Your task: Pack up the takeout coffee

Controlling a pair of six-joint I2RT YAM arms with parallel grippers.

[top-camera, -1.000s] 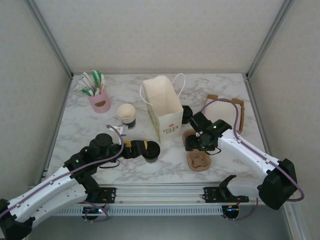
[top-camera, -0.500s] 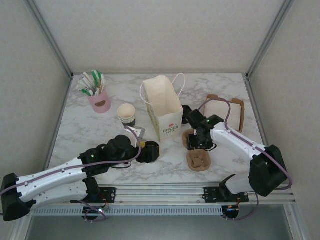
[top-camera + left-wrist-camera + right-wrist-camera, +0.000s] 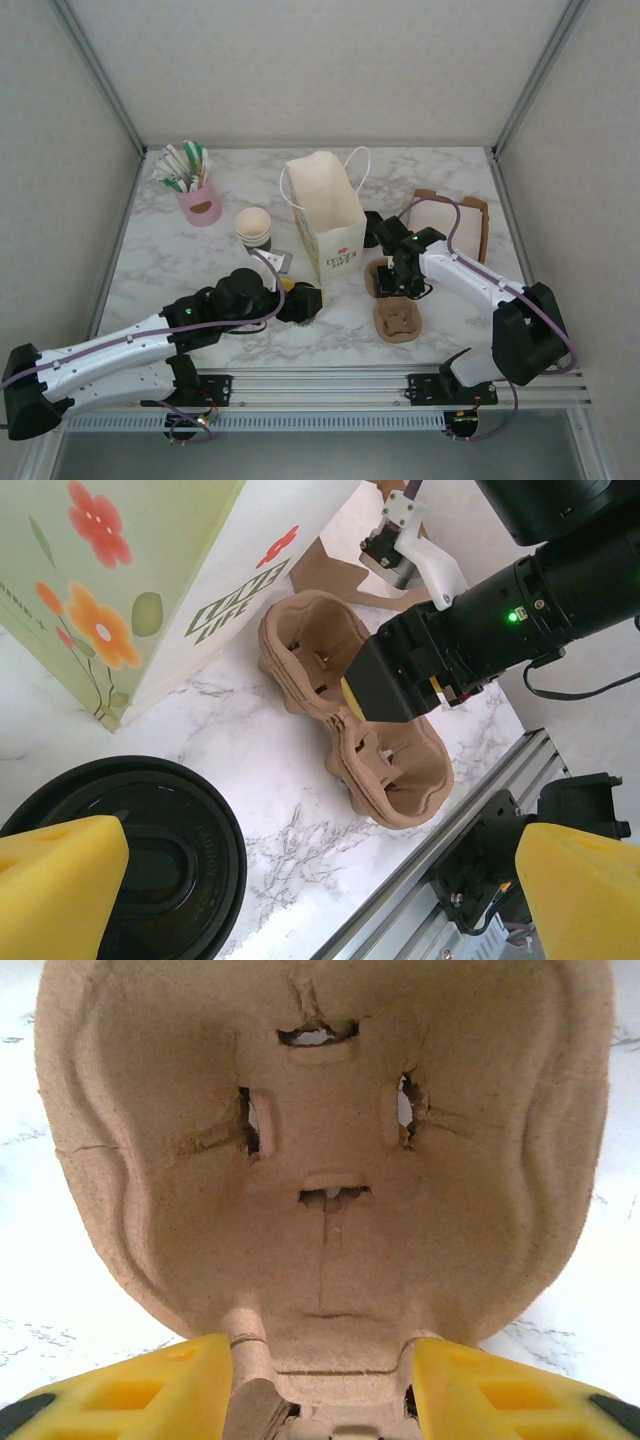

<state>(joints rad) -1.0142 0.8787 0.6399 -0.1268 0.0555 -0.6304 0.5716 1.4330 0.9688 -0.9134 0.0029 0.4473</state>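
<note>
The desk is a white slab with grey marble veining and a ribbed metal rail along its near edge. At its middle stands a tall, open paper bag, cream inside, with thin white cord handles. In the left wrist view its pale green wall carries red and orange flowers, and the adjoining white wall slanted green lettering whose second word reads "LIFE"; the first word is unclear.

At 5 o'clock from the bag lies a brown moulded-pulp cup carrier, rough and fibrous, with two rounded wells and torn slots. The right hand straddles the narrow waist between the wells, a yellow pad on each side. I cannot tell whether it is pinching.

At 7 o'clock from the bag stands the takeout coffee, a small round cup with a glossy black plastic lid; its embossed writing is unreadable. The left hand is spread wide above it, with one yellow foam pad overlapping the lid's edge.
</note>
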